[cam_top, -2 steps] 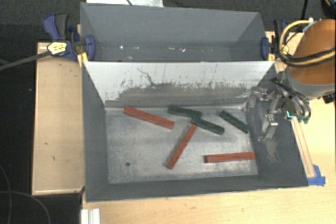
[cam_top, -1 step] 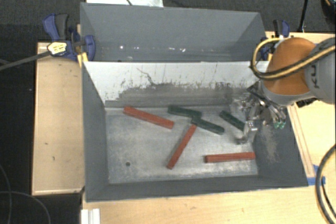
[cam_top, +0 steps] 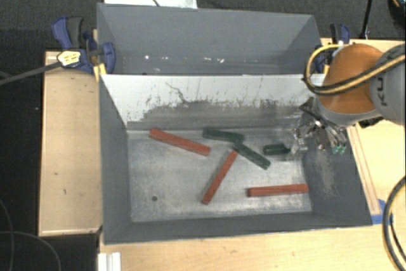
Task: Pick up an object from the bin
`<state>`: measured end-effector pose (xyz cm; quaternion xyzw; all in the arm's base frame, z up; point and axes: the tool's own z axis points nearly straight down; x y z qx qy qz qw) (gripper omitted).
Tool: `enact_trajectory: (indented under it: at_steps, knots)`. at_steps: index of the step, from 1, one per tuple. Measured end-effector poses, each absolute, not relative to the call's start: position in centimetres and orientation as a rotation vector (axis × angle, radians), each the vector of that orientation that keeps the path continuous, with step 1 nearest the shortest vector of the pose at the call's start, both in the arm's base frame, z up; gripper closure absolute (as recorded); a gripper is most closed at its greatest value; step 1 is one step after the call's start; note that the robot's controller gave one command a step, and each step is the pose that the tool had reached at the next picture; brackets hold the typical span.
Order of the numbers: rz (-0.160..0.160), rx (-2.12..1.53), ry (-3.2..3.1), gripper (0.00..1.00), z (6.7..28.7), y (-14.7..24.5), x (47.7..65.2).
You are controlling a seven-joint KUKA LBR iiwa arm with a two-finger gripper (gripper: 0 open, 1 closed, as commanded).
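Note:
My gripper (cam_top: 303, 138) is low at the right end of the bin, close to the right wall. Just to its left lies a short dark green block (cam_top: 275, 150), near the gripper's tip; whether they touch I cannot tell. A longer dark green bar (cam_top: 251, 156) lies slanted a little further left. Below the gripper, a red bar (cam_top: 277, 190) rests flat near the bin's front right corner.
Another dark green bar (cam_top: 222, 134) lies near the back wall. A red bar (cam_top: 179, 142) lies at the back left and a third red bar (cam_top: 219, 177) slants across the middle. The arm with its orange cover hangs over the bin's right rim.

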<state>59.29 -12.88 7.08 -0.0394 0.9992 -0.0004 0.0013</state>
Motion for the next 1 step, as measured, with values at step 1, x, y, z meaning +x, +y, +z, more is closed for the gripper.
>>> enact_trajectory:
  at_steps: [1]
  knots:
    - [-0.006, -0.286, 3.118, 1.00, 20.60, -13.69, 56.61]
